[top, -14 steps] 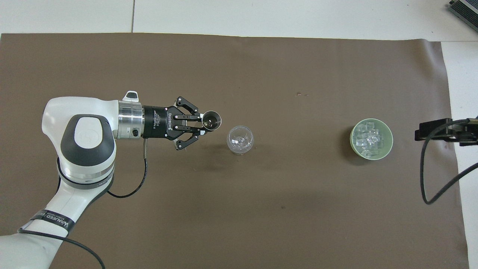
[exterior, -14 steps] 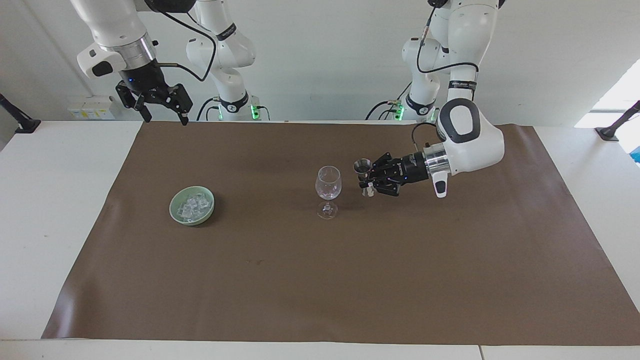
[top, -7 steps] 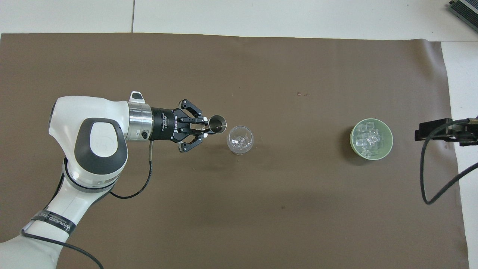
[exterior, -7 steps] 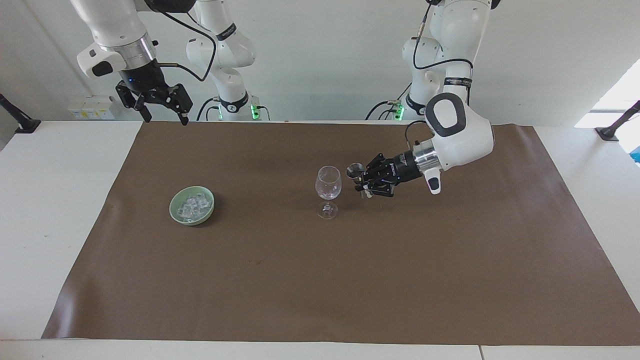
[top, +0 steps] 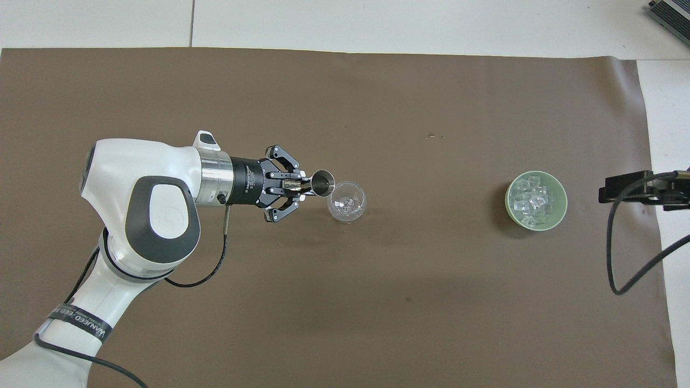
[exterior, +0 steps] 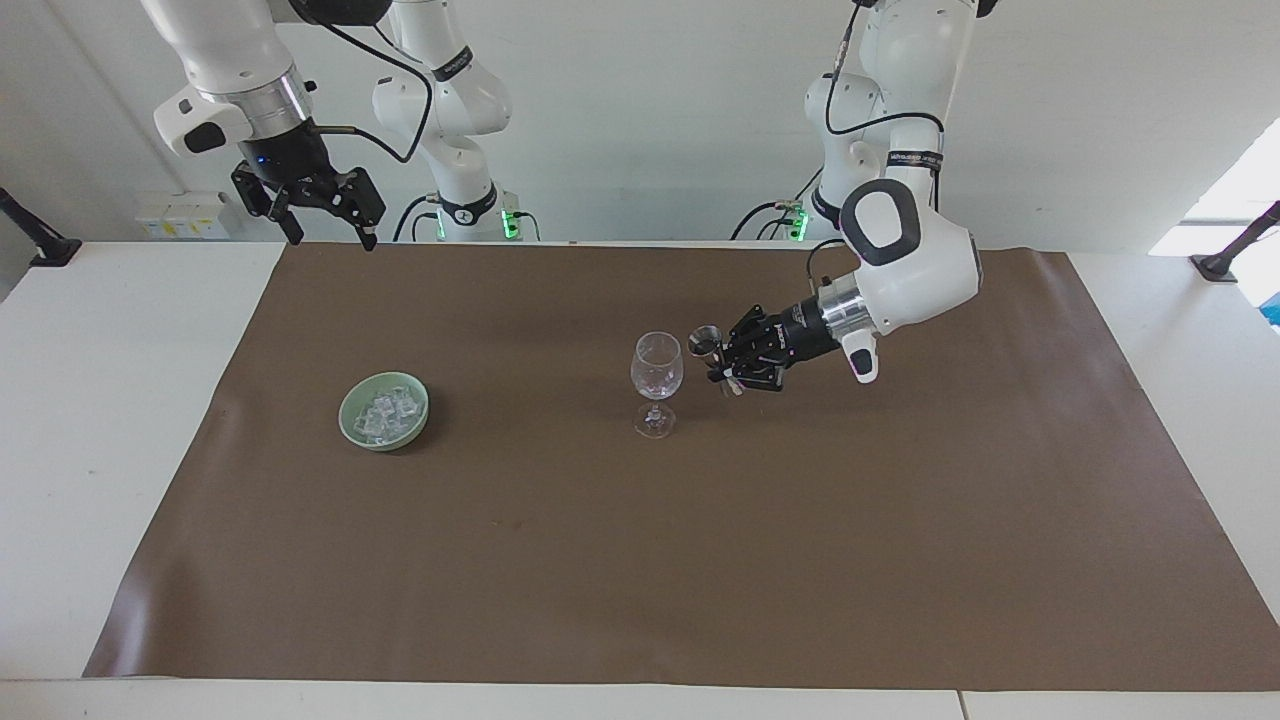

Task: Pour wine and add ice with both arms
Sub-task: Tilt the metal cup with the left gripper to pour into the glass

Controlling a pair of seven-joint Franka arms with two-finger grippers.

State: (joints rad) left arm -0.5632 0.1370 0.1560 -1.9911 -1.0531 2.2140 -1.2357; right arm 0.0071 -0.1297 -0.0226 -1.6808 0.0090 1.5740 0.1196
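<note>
Steel jigger, small and two-ended, clamped at its waist by the left gripper; fingertips pinched tight on it, outer links splayed. Held sideways-on from the left arm's end of the table, the upper cup tipped toward the wine glass, mouth just beside the glass rim in the overhead view. Reads as the start of the pour: gripping the waist leaves the cup mouth free, and the side approach lets a wrist roll tip it without the fingers crossing over the glass. No liquid stream made out.

Wine glass upright on the brown mat, mid-table, stem and foot clear of the gripper. Cannot tell if anything is in it.

Ice heaped in the pale green bowl, toward the right arm's end of the table, well apart from the glass. None in the glass yet, by the look of it.

Right gripper waits high over the mat's short end beyond the ice bowl, jaws spread, nothing in them.

Nothing lies between bowl and glass. Main hazard, as judged: the jigger lip knocking the thin rim and toppling the glass
</note>
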